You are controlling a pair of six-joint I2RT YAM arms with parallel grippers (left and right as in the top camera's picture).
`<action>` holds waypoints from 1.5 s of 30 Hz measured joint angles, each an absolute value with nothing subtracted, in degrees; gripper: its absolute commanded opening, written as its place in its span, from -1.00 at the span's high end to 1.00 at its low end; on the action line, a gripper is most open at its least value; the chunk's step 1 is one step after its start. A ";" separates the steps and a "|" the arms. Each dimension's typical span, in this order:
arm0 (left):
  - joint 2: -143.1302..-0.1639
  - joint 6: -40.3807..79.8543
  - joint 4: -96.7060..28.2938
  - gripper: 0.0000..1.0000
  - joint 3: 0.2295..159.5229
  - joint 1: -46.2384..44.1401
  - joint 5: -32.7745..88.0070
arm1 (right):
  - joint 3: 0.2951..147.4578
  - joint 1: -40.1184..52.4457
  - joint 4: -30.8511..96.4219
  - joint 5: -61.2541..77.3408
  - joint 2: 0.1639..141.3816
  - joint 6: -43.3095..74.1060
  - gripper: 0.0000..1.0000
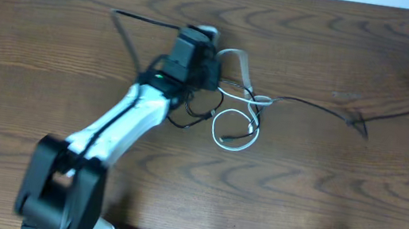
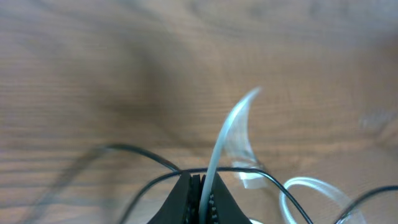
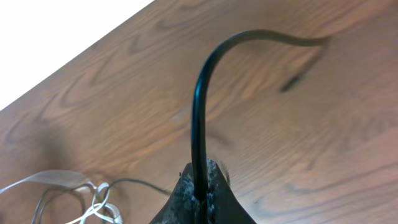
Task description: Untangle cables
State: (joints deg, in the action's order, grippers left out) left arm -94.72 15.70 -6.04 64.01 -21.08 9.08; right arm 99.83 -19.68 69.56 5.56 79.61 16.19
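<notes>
In the left wrist view the left pincer (image 2: 200, 186) is clamped tight on the white cable (image 2: 219, 146), which rises from between its fingers. The right wrist view shows the right pincer (image 3: 200, 186) pinched shut on the black cable (image 3: 198, 112). Overhead shows both cables knotted mid-counter (image 1: 321, 195) beside the left arm (image 1: 128, 116), with the black one running right.

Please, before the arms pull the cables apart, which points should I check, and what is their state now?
1. Left jaws shut on the white cable: ok.
2. Right jaws shut on the black cable: ok.
3. Cables already separated: not ok, they cross at the tangle.
4. White plug end lying free on the table: ok.
5. Black cable taut: cannot tell.
</notes>
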 measured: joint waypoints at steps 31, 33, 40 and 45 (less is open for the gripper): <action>-86.65 8.95 -19.44 0.85 63.99 -16.82 7.90 | 103.61 -29.82 28.95 4.84 91.83 12.95 0.98; -86.65 8.93 -19.70 0.85 63.99 -16.82 9.15 | 103.53 -30.06 27.55 5.21 95.96 12.93 0.98; -86.65 8.93 -20.60 0.85 63.99 -16.82 14.79 | 103.15 -30.09 19.18 4.32 106.50 13.63 0.95; -86.65 9.26 -20.62 0.86 63.99 -16.82 16.27 | 103.13 -30.11 16.47 1.34 107.00 15.77 0.33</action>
